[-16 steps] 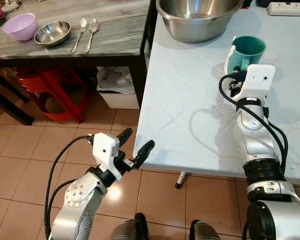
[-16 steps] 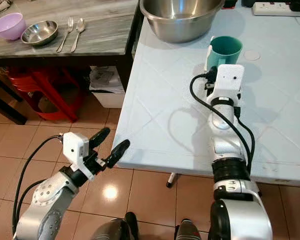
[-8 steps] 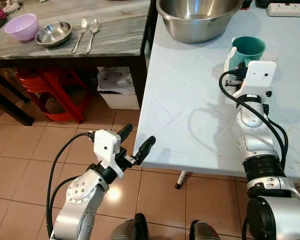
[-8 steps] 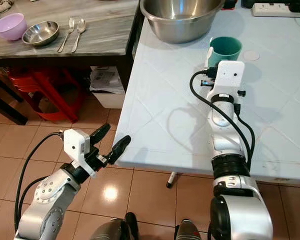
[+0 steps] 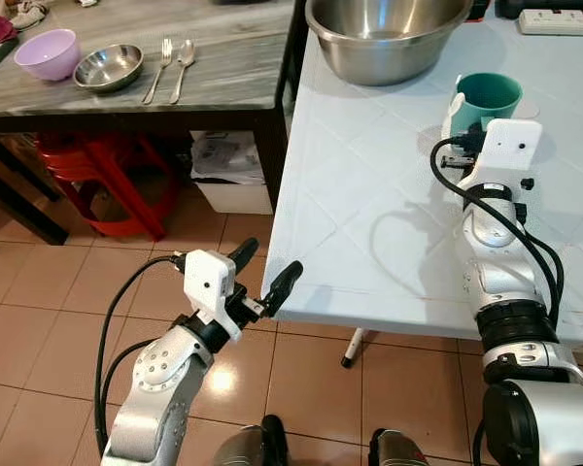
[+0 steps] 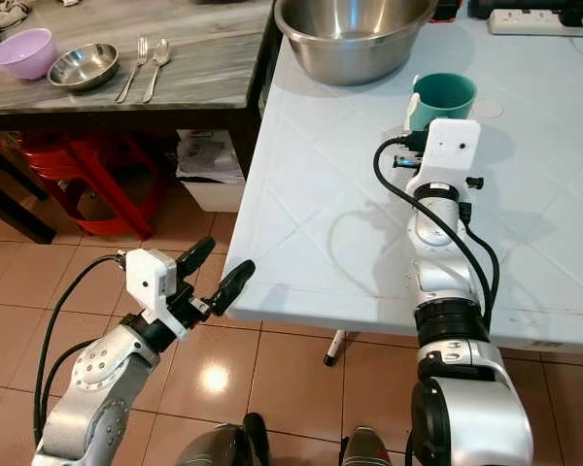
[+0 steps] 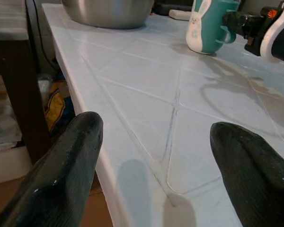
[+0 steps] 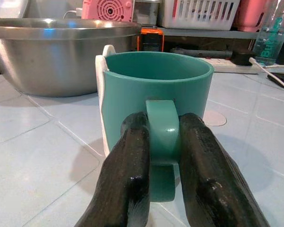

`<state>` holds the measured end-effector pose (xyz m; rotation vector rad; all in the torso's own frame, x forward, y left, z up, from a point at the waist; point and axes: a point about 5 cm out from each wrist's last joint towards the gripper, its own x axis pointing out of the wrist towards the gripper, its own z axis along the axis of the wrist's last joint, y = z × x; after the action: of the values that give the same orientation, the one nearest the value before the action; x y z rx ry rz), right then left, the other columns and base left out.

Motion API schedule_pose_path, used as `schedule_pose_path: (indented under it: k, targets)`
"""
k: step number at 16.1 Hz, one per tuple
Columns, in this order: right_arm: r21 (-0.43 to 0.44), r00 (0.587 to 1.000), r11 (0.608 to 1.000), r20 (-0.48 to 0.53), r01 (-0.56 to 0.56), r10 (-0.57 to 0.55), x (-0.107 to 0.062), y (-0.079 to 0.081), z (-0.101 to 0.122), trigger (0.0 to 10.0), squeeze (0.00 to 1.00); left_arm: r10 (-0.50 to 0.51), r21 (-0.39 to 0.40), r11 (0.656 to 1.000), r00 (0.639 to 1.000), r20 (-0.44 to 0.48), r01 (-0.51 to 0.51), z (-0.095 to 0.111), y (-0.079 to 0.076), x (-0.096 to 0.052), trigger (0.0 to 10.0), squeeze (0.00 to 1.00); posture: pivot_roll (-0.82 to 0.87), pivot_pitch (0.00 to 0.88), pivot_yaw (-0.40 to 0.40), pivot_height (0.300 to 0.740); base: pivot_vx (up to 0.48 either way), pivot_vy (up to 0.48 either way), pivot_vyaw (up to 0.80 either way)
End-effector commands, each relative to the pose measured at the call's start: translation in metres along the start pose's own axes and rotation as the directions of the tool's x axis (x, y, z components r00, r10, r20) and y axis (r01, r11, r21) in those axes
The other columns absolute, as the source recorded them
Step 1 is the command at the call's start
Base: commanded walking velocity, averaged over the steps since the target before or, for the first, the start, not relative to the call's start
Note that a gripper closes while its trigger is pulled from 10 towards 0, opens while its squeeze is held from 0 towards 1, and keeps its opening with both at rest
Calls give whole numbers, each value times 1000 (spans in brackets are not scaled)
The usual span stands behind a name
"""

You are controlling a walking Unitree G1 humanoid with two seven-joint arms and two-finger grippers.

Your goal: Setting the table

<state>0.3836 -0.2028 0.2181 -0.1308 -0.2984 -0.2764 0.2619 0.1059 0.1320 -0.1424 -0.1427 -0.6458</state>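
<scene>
A teal mug point(image 5: 488, 95) with a white rabbit figure stands on the white tiled table point(image 5: 369, 194), just in front of a big steel bowl point(image 5: 389, 34). My right gripper point(image 8: 164, 124) is shut on the mug's handle, one black finger on each side; the mug stands upright on the tabletop. My left gripper point(image 5: 269, 262) is open with nothing between its fingers. It hovers at the table's near left corner, level with the edge. On the dark marble-topped table point(image 5: 223, 92) at the far left lie a purple bowl point(image 5: 47, 50), a small steel bowl point(image 5: 109, 65), a fork point(image 5: 157, 68) and a spoon point(image 5: 181, 66).
A white power strip point(image 5: 559, 19) lies at the white table's far right. A red stool point(image 5: 107, 180) and a white bin point(image 5: 228, 170) sit under the dark table. Brown floor tiles point(image 5: 39, 320) stretch out at the left.
My left gripper has edged slightly up toward the table's corner. The right gripper has closed on the mug's handle, and the view has shifted a little.
</scene>
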Motion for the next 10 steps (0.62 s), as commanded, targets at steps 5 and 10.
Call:
schedule_pose_path:
  k: [5,10]
  targets:
    - [64,995,997,90,-48,42,-25,4,12,10000,0,251,67,967,967,-47,-247,-10,27,4,10000,0,-80,170,93,740,0,0,0]
    - [39,997,996,-11,-77,78,-71,-5,-17,10000,0,278,53,960,960,-46,-275,-13,33,10,10000,0,-109,142,102,740,0,0,-86]
